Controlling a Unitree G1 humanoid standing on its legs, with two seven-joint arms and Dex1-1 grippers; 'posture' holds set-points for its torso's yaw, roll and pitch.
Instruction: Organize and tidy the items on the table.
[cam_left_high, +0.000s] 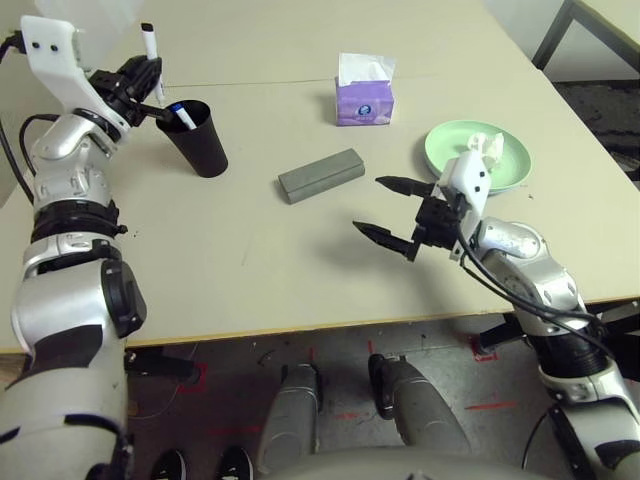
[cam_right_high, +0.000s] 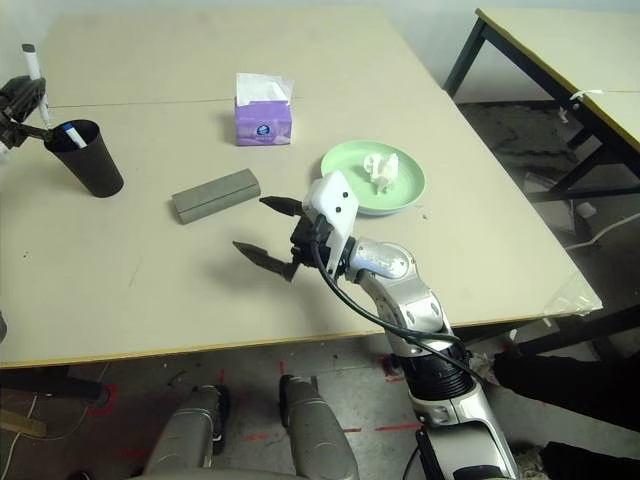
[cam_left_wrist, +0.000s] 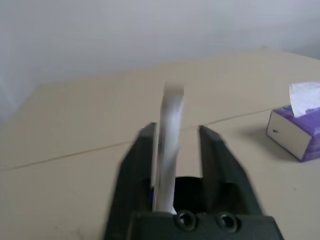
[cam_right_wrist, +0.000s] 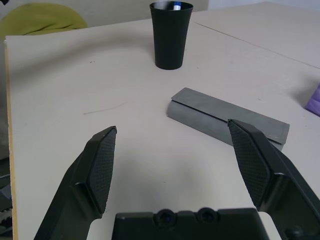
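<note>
left gripper (cam_left_high: 143, 78): raised over the black cup (cam_left_high: 197, 138) at the table's far left, a white marker with a black cap (cam_left_high: 150, 50) standing upright between its fingers; in the left wrist view the fingers stand a little apart and the marker sits against one of them — whether it is gripped or loose i cannot tell.
black cup: upright, a blue-capped marker (cam_left_high: 177, 113) leaning inside it.
right gripper (cam_left_high: 391, 211): jaws wide apart with nothing between them, hovering low over the table (cam_left_high: 250, 270) just on the near side of the glasses case (cam_left_high: 320, 175).
glasses case: grey, oblong, lying flat near the middle of the table, well apart from the cup.
green plate (cam_left_high: 505, 165): at the right, a crumpled white tissue (cam_left_high: 482, 145) lying on it.
tissue box (cam_left_high: 364, 92): purple, upright beyond the case — a tissue sticking out of its top.
</note>
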